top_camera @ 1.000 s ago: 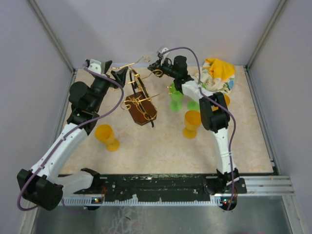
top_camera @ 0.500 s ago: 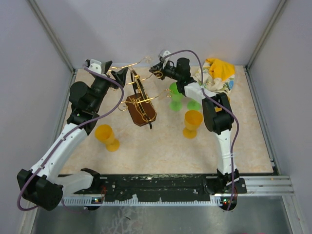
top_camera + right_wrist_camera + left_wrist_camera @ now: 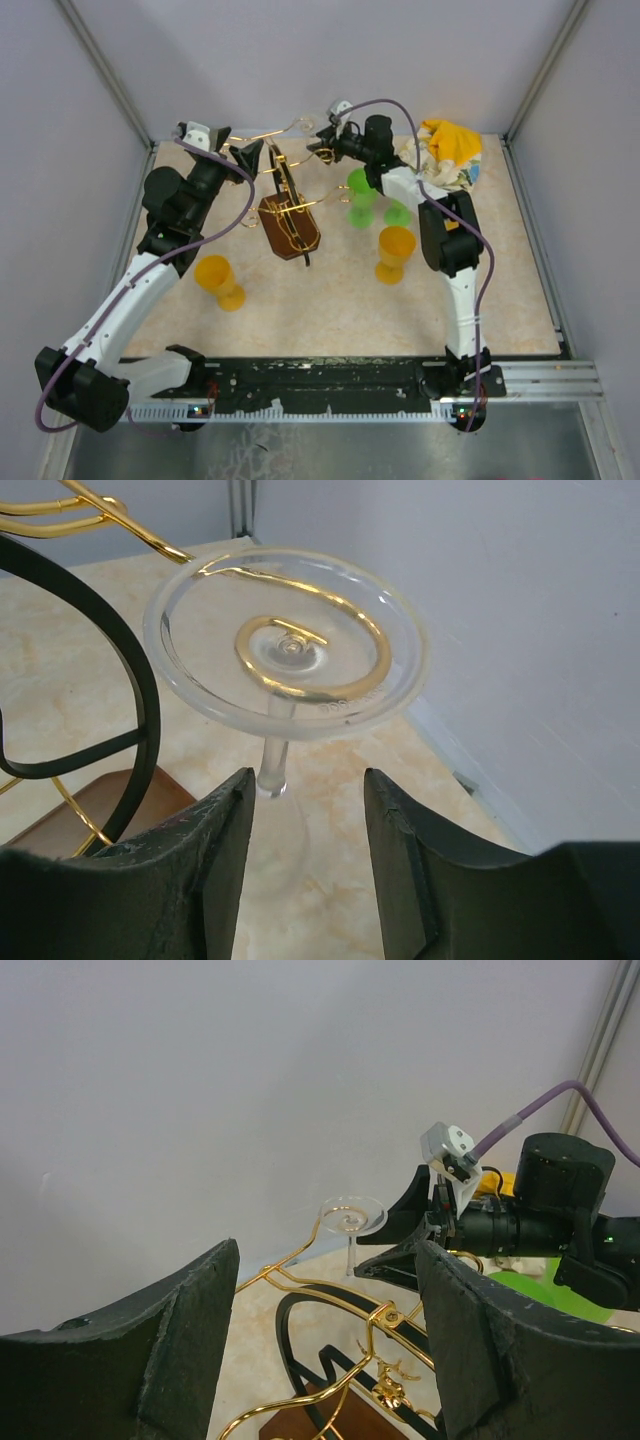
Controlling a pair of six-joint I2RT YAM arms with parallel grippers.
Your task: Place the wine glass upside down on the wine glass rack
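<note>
Wine glass (image 3: 345, 705) hangs upside down, foot resting on a curled arm of the rack (image 3: 290, 222): nearly done. Your right claw (image 3: 307, 785) stands parted around the stem, gripping nothing; your left claw (image 3: 328, 1250) gapes empty.

Clear wine glass (image 3: 287, 683), glossy gold-wire rack (image 3: 322, 1303)

Both arms stretch way forward, elbows bent, wrists turned inward so the grippers pretty much face each other. The left gripper (image 3: 246, 153) points right with its jaws spread wide. The right gripper (image 3: 322, 140) points left, jaws parted too.
</note>
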